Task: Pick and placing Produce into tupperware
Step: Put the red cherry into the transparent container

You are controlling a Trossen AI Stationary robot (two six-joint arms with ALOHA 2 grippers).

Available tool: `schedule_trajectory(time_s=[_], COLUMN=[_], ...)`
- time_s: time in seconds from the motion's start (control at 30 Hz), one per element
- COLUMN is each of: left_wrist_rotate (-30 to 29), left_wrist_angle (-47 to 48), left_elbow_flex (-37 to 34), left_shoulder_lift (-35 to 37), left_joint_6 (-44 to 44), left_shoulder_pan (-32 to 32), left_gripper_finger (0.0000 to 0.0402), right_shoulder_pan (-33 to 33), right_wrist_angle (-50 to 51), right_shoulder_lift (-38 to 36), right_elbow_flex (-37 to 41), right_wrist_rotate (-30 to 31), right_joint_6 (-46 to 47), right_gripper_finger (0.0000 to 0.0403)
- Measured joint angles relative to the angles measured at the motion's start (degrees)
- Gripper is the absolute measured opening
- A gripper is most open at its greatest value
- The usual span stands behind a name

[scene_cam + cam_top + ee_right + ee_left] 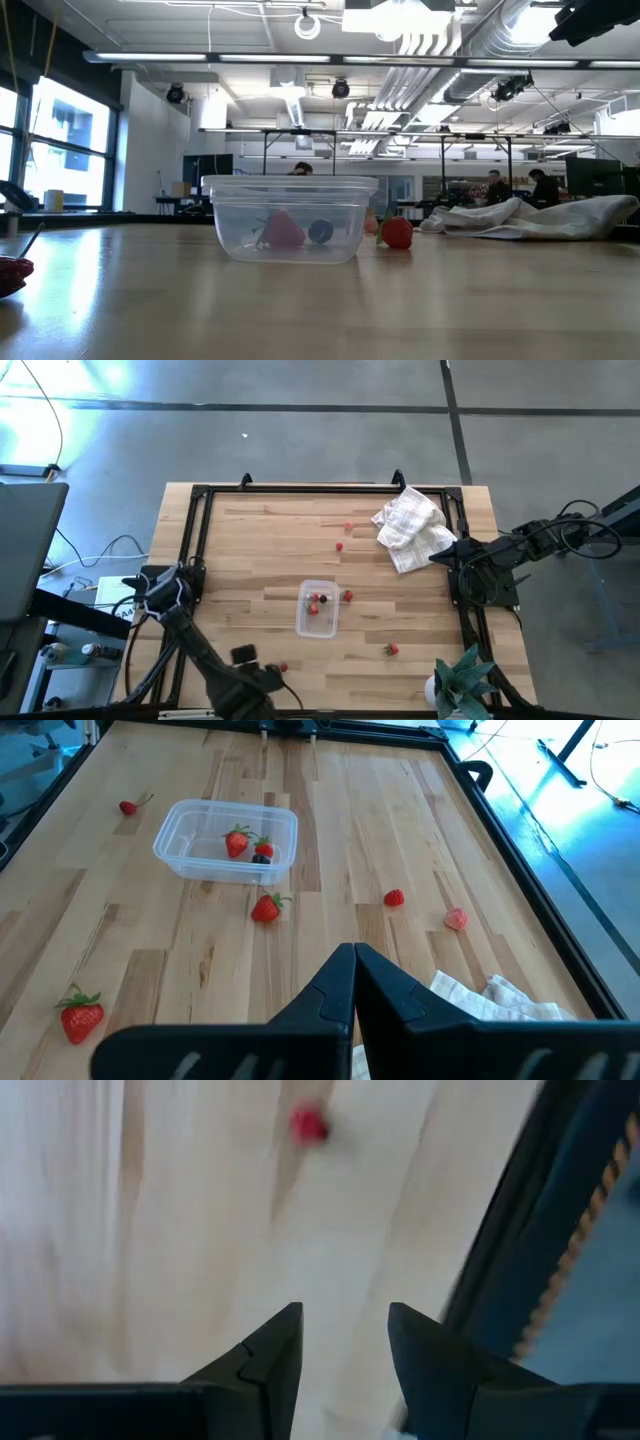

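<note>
Your left gripper (pixel 343 1342) hangs over the near-left part of the desk (pixel 260 540) with its jaws apart and nothing between them. Ahead of it, a short way off and not under the fingers, lies one loose red berry (pixel 309 1125) on the bare wood — from above, the same berry (pixel 284 667) sits just beside the arm.

The tupperware (pixel 226 840) stands well ahead of your right gripper (pixel 354 982), near the middle of the desk, with two red pieces and one darker one already inside. Other pieces lie scattered around it:
- a strawberry with a green top (pixel 267 907) just beside the container wall;
- two small red ones (pixel 394 898) between it and the white cloth (pixel 412 526);
- a larger one with leaves (pixel 82 1016) off to the right gripper's side.

The right gripper waits by the cloth at the desk's edge, jaws pressed together, empty.

Treat the produce as light, soft and easily bruised — likely to roll or squirt sideways if you pinch hard. Take each piece across its widest part of the body, not by the leafy top, and close gently. The container looks thin and light, so it may slide if bumped.
</note>
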State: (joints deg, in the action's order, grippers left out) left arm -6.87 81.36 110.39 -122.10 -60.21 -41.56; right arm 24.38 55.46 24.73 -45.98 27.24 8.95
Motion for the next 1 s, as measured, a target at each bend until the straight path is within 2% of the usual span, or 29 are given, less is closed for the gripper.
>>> schedule_trajectory(time_s=[0.17, 0.3, 0.63, 0.87, 1.0], left_wrist_rotate=[-2.9, -2.8, -2.8, 5.4, 7.4], left_wrist_angle=[-0.1, -0.4, -4.3, -4.7, -5.1], left_elbow_flex=[0.0, 0.0, -0.6, -5.2, -6.4], left_shoulder_lift=[0.0, 0.0, 0.1, 0.1, 0.9], left_joint_6=[27.4, 43.7, 68.0, 85.9, 92.6], left_shoulder_pan=[2.8, 5.4, 10.6, 10.2, 8.3], left_gripper_finger=[0.0138, 0.0138, 0.0138, 0.0138, 0.0138], right_shoulder_pan=[0.0, 0.0, 0.0, 0.0, 0.0], right_wrist_angle=[0.0, 0.0, 0.0, 0.0, 0.0], right_shoulder_lift=[0.0, 0.0, 0.0, 0.0, 0.0], right_elbow_flex=[0.0, 0.0, 0.0, 0.0, 0.0], right_wrist_rotate=[0.0, 0.0, 0.0, 0.0, 0.0], right_joint_6=[0.0, 0.0, 0.0, 0.0, 0.0], right_gripper_finger=[0.0, 0.0, 0.0, 0.0, 0.0])
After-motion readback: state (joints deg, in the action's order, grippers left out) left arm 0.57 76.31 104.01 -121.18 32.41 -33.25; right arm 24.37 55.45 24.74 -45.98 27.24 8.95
